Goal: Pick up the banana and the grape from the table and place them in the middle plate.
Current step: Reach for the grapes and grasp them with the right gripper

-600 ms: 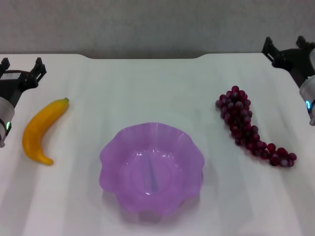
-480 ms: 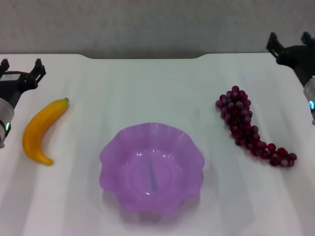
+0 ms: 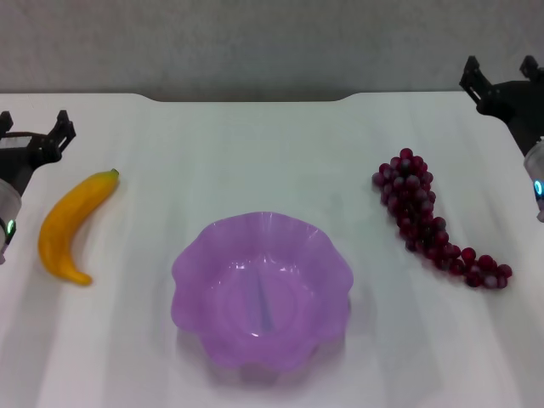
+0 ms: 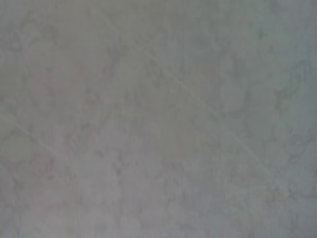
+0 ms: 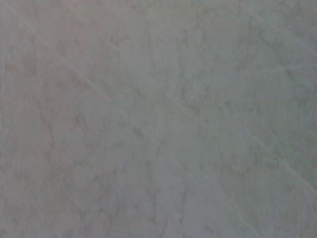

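Start state: both fruits on the white flat table (image 3: 255,144), translucent purple scalloped plate (image 3: 191,255) empty between them.

The curved yellow-orange banana (image 3: 72,223) lies on the robot's left side, well apart from the plate, long axis running from near end up to the dark stem tip at the far end. The left gripper (image 3: 32,127), fingers spread apart and holding nothing, hovers just beyond that stem tip; this arm is the nearer one. The tapering bunch of dark red-purple grapes (image 3: 433,223) lies on the right side, its broad end toward the right gripper (image 3: 500,72), also spread apart and empty, near the far right corner.
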Robot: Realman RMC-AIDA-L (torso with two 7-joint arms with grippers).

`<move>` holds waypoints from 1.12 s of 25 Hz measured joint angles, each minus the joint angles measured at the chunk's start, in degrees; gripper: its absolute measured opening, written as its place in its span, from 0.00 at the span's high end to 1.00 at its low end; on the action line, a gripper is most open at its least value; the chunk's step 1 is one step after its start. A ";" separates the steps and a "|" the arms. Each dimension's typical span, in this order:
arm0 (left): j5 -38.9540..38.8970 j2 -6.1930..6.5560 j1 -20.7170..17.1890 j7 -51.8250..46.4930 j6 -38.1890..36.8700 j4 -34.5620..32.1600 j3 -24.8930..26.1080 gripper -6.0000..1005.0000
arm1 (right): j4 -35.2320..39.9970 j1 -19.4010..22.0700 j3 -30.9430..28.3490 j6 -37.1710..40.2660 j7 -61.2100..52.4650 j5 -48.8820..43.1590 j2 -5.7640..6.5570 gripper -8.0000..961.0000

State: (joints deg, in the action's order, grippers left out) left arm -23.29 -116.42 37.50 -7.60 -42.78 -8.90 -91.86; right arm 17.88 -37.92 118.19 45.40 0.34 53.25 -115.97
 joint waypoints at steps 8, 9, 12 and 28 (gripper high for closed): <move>-0.14 0.12 0.51 -0.59 2.48 0.24 0.17 0.11 | -0.49 -2.66 0.11 -7.08 0.28 -0.15 0.25 0.08; -0.16 0.12 0.54 -0.61 2.80 0.24 0.19 0.12 | -0.44 -3.06 0.11 -8.09 0.17 -0.08 0.24 0.08; -0.18 0.14 0.55 -0.45 3.12 0.24 0.20 0.12 | 0.05 -4.75 0.05 -14.32 0.10 0.00 0.23 0.09; -0.11 0.05 0.91 -0.29 3.67 0.82 0.03 0.12 | 0.15 -8.19 0.09 -38.26 0.54 -0.22 0.37 0.09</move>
State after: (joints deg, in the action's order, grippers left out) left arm -23.40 -116.37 38.41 -7.90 -39.11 -8.08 -91.83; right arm 18.03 -46.10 118.28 7.14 0.88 53.03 -115.60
